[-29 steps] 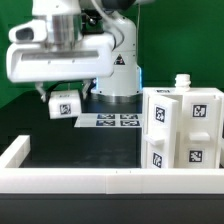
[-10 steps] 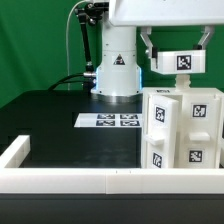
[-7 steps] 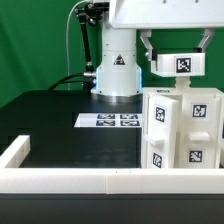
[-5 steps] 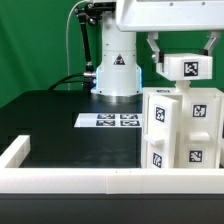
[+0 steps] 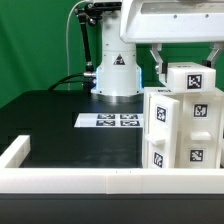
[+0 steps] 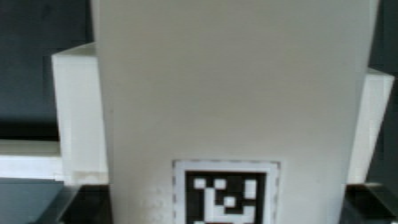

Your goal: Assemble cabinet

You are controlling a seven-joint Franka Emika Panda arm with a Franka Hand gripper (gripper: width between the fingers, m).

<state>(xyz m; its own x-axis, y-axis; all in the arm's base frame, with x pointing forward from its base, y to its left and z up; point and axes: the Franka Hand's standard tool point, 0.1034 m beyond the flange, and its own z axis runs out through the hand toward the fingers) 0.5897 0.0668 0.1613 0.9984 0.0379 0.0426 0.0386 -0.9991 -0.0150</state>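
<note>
One small white block, a part of the cabinet, sits gripped in the jaws, which stand wide apart on its sides. In the exterior view both light grey fingers show, one on each side of the block. The block carries a black-and-white tag on the face toward the camera and hangs right at the cabinet's upper edge. Whether the two touch cannot be told.

The cabinet itself stands on the black desk at the exterior view's right, just behind the long white rail, with several square tags on its faces. The marker board lies flat on the desk near the robot's base, reaching right up to the cabinet's left edge in the exterior view.

In the wrist view the held block fills the middle as a tall white slab with its tag at one end. A wider white piece shows behind it on both sides, blurred.
</note>
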